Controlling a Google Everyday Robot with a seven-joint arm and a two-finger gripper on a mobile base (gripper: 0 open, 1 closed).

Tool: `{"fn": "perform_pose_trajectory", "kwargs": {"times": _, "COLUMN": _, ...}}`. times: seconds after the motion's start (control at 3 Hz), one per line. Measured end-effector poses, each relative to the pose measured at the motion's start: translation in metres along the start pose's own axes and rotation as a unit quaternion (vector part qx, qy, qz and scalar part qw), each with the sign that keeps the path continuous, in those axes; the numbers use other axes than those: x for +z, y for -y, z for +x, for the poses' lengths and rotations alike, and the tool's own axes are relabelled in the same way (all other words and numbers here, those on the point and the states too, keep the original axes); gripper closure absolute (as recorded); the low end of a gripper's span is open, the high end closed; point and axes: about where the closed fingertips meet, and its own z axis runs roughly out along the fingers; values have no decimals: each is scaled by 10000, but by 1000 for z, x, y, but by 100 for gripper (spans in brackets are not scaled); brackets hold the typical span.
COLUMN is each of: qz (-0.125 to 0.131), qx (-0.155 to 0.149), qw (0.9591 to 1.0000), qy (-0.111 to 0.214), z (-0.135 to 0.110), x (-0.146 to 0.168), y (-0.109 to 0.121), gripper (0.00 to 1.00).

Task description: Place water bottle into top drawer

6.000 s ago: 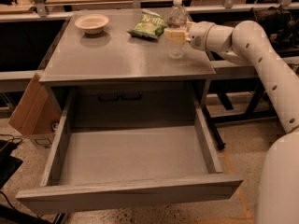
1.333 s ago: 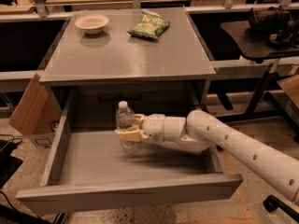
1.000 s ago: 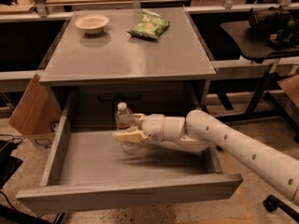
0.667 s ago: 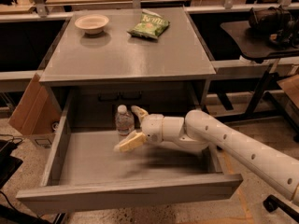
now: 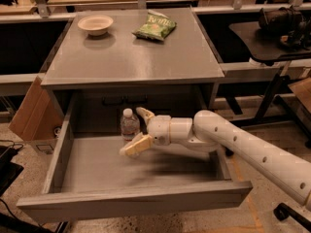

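Note:
The water bottle is a small clear bottle with a white cap. It stands upright on the floor of the open top drawer, toward the back, left of the middle. My gripper reaches into the drawer from the right on a white arm. Its fingers are spread open around the bottle's right side, one finger behind it and one finger in front, not closed on it.
On the cabinet top stand a beige bowl at the back left and a green chip bag at the back middle. A cardboard box leans at the cabinet's left. A black side table stands at the right.
My gripper carried the bottle from the cabinet top down into the drawer, then opened its fingers and let go. The bottle now stands by itself.

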Motion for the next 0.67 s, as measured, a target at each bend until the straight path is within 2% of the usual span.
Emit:
{"fn": "perform_pose_trajectory", "kwargs": {"times": 0.33, "qz": -171, "qx": -97, "qw": 9996, "qy": -194, "z": -36, "x": -20, "y": 4, "gripper": 0}}
{"fn": "perform_pose_trajectory", "kwargs": {"times": 0.67, "qz": -427, "qx": -223, "qw": 9973, "qy": -557, "z": -89, "x": -46, "y": 5, "gripper": 0}}
